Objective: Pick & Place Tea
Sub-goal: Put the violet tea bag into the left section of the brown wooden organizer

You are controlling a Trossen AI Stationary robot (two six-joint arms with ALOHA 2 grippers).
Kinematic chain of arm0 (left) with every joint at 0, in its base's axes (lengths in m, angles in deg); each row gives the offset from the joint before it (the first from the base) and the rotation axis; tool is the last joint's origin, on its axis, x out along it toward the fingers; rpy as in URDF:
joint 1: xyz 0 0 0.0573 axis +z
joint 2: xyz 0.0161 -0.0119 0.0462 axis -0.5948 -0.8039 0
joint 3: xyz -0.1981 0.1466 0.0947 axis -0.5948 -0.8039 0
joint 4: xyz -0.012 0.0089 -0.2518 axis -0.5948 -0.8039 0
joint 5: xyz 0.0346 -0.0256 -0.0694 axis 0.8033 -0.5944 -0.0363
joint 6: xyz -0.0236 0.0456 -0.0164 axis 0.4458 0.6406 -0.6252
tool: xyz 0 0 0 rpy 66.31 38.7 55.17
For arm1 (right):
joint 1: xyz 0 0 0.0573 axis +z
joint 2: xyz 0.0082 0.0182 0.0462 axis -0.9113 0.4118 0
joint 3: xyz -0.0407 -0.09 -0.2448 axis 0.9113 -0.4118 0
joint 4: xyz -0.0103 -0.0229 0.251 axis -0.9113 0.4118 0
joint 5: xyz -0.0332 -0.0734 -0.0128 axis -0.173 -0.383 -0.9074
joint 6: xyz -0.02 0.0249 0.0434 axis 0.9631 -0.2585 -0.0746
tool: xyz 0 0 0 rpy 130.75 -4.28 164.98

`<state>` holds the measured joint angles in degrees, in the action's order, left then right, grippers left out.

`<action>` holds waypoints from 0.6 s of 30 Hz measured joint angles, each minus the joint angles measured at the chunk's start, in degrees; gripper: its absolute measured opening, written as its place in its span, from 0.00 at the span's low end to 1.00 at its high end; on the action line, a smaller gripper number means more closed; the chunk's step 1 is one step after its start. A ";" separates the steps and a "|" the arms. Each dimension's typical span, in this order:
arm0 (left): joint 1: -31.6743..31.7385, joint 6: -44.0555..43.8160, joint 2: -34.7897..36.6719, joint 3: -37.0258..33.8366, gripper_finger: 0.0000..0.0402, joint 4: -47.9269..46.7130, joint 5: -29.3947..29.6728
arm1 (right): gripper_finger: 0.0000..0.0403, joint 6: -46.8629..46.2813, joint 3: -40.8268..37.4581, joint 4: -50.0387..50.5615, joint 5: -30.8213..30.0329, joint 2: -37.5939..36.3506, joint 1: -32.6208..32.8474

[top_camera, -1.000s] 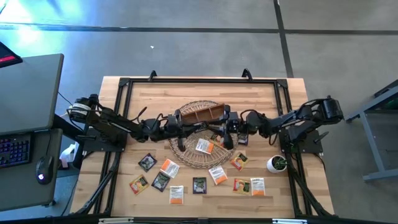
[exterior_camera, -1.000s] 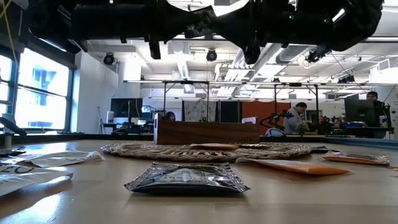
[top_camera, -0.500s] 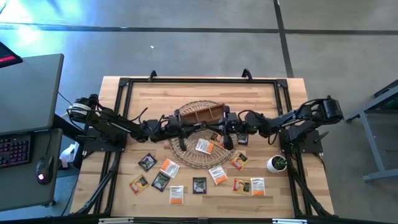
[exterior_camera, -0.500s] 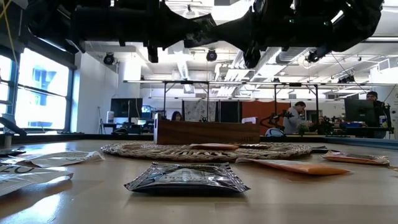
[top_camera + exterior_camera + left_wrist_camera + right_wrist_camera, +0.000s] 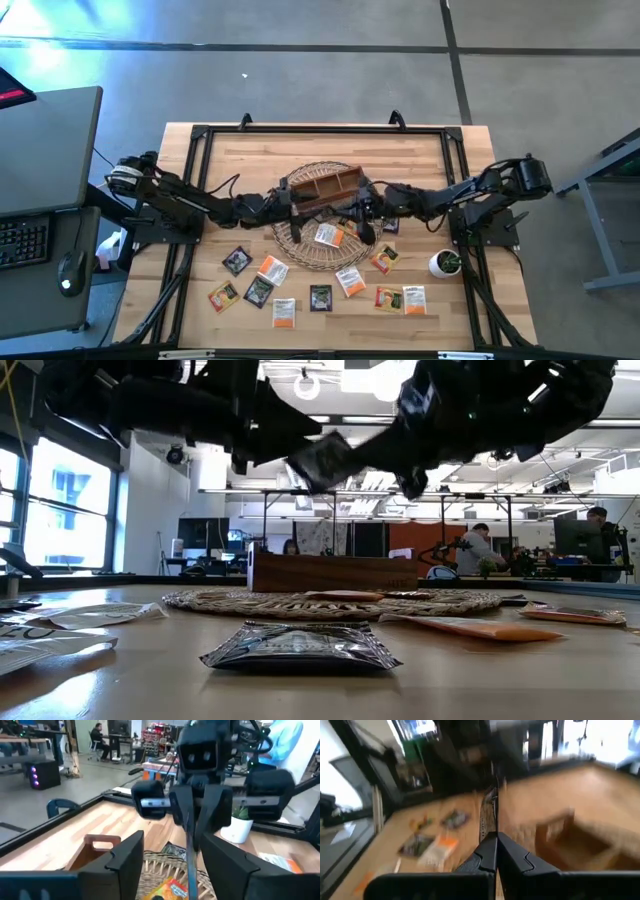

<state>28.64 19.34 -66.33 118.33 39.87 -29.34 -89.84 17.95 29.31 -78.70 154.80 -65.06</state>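
My right gripper (image 5: 358,210) reaches in from the table's right and is shut on a dark tea sachet (image 5: 322,460), high above the wicker basket (image 5: 300,250). My left gripper (image 5: 288,200) faces it from the table's left, open. In the left wrist view its two fingers (image 5: 127,857) stand on either side of the sachet (image 5: 190,851), which shows edge-on. I cannot tell whether they touch it. Several other sachets (image 5: 320,297) lie flat on the table's near part, and a few (image 5: 328,235) lie in the basket. My right gripper (image 5: 490,839) pinches the dark sachet between its two fingers by one edge (image 5: 489,827). The sachet sticks out beyond the fingertips toward the left gripper, edge-on in both wrist views. It is lifted clear and tilted in the low view.
The brown wooden compartment tray (image 5: 325,184) sits on the basket's far part, just beyond both grippers. A small potted plant (image 5: 445,263) stands near the table's right edge. A white-and-orange sachet (image 5: 300,647) lies closest to the near edge. A black frame (image 5: 320,130) borders the tabletop.
My right gripper has moved down and has tipped. The dark sachet has come into the low view between the two arms, lifted and tilted.
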 joint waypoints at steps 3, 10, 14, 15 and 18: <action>0.02 -1.56 0.32 -0.02 0.49 -3.81 -2.34 | 0.00 -1.79 0.00 4.98 3.44 0.00 0.00; 0.00 -9.47 0.50 3.30 0.49 -18.10 -7.98 | 0.00 -0.95 0.00 8.78 9.79 0.00 0.00; 0.00 -9.78 -0.69 7.35 0.49 -24.72 -8.13 | 0.00 0.06 0.00 9.08 9.99 -0.04 0.00; 0.01 -9.78 -0.79 8.07 0.49 -25.73 -8.64 | 0.00 0.03 0.00 9.15 9.96 -0.04 0.02; 0.02 -9.81 -0.72 10.56 0.49 -25.70 -11.93 | 0.00 0.05 0.00 9.15 9.47 -0.04 0.00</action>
<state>28.66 9.53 -67.04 128.90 14.16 -41.27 -89.78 17.95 38.46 -69.22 154.76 -65.06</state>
